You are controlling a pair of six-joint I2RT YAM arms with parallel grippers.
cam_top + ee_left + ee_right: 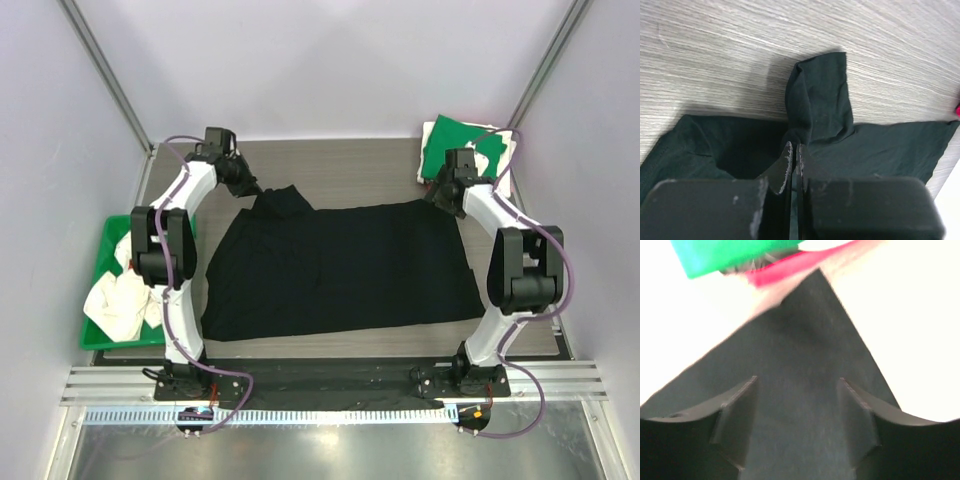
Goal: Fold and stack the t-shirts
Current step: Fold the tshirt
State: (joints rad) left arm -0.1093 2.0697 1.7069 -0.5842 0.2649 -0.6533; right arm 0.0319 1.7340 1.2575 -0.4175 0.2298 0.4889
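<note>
The black t-shirt point(340, 265) lies spread across the middle of the tabletop point(350, 170), mostly flat. Its near hem runs along the 6 o'clock side and a rumpled flap sticks out at its 11 o'clock corner.

The left hand point(243, 183) sits at that 11 o'clock corner. In the left wrist view its serrated fingers point(788, 162) are clenched on a raised pinch of the black cloth. A folded tab of fabric stands up just beyond them towards 12 o'clock, over bare wood grain.

The right hand point(441, 190) is at the shirt's 2 o'clock corner. In the right wrist view its two fingers are spread wide, released, with a pointed corner of the black cloth lying between and under them. That view is blurred, so it is hard to say whether the fingers touch the cloth.

At 1 o'clock on the tabletop, just beyond the right hand, a folded green t-shirt point(462, 143) rests on a white t-shirt point(506, 150). A strip of red cloth point(790, 267) shows beside the green in the right wrist view.

At 9 o'clock, at the tabletop's left edge, a green tray point(107, 235) holds crumpled pale cloth point(115, 298).
</note>
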